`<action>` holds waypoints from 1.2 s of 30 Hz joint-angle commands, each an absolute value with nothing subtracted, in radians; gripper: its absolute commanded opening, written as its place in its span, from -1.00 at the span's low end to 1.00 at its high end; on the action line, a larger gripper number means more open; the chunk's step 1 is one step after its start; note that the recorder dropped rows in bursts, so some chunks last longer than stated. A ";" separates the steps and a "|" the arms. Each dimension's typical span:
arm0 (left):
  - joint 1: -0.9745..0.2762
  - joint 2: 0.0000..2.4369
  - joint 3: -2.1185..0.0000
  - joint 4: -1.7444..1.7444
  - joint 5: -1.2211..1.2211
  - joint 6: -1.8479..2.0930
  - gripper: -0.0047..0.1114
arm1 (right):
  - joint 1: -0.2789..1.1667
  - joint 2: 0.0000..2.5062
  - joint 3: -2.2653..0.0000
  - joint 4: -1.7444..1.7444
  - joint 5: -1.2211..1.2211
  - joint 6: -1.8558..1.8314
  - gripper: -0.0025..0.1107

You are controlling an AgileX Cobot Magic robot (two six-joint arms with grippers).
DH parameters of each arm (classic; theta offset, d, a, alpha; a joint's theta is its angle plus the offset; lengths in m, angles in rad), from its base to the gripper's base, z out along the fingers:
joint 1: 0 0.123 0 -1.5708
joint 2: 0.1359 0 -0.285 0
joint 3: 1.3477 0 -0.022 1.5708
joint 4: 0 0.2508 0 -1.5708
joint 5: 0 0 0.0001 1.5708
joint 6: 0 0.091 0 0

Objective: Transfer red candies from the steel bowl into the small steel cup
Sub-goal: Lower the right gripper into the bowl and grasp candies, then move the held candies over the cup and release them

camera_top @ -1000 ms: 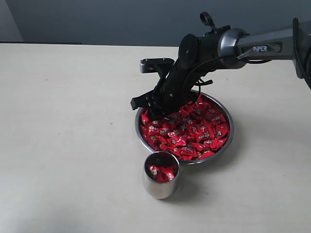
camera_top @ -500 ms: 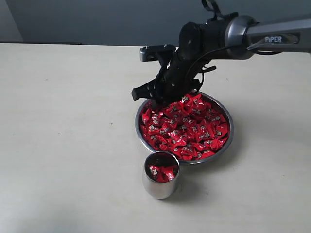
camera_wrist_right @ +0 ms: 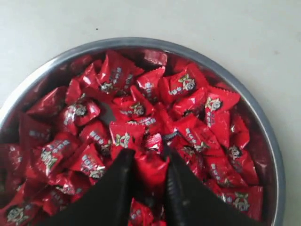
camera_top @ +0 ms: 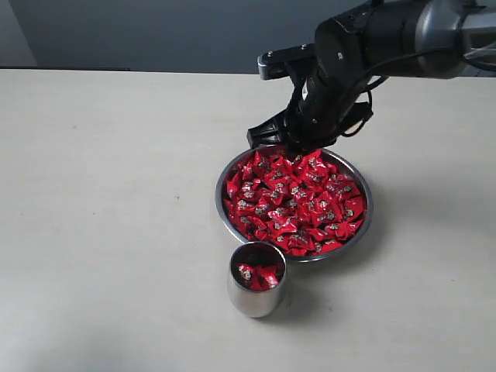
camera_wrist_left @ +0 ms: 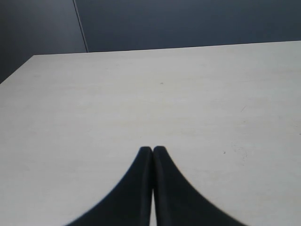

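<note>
On red candies (camera_wrist_right: 183, 84), unreadable silver print.

Matte black right gripper (camera_wrist_right: 146, 157), silver-grey arm (camera_top: 434, 23), looping black cables (camera_top: 366, 116)

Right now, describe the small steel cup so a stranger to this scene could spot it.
On the pale table, find the wide steel bowl heaped with red candies. Right beside it, on the camera's side, stands the small steel cup. It alone is narrow and upright, holding only a few candies.
</note>
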State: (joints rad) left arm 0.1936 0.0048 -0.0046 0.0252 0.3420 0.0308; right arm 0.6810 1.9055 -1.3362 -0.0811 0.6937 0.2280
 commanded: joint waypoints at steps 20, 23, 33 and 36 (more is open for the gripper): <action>0.187 0.000 0.000 0.027 0.334 0.029 -0.91 | 0.917 1.511 -0.849 0.251 0.427 0.057 -0.97; 0.187 0.000 0.000 0.027 0.334 0.029 -0.91 | 0.939 1.516 -0.849 0.253 0.413 0.056 -0.97; 0.187 0.000 0.000 0.027 0.334 0.029 -0.91 | 0.939 1.578 -0.849 0.264 0.445 0.052 -0.97; 0.187 0.000 0.000 0.027 0.334 0.029 -0.91 | 0.939 1.577 -0.849 0.268 0.458 0.044 -0.97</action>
State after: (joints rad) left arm 0.1936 0.0048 -0.0046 0.0252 0.3420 0.0308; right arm 0.9393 1.5791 -0.8506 0.2674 0.4467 0.0587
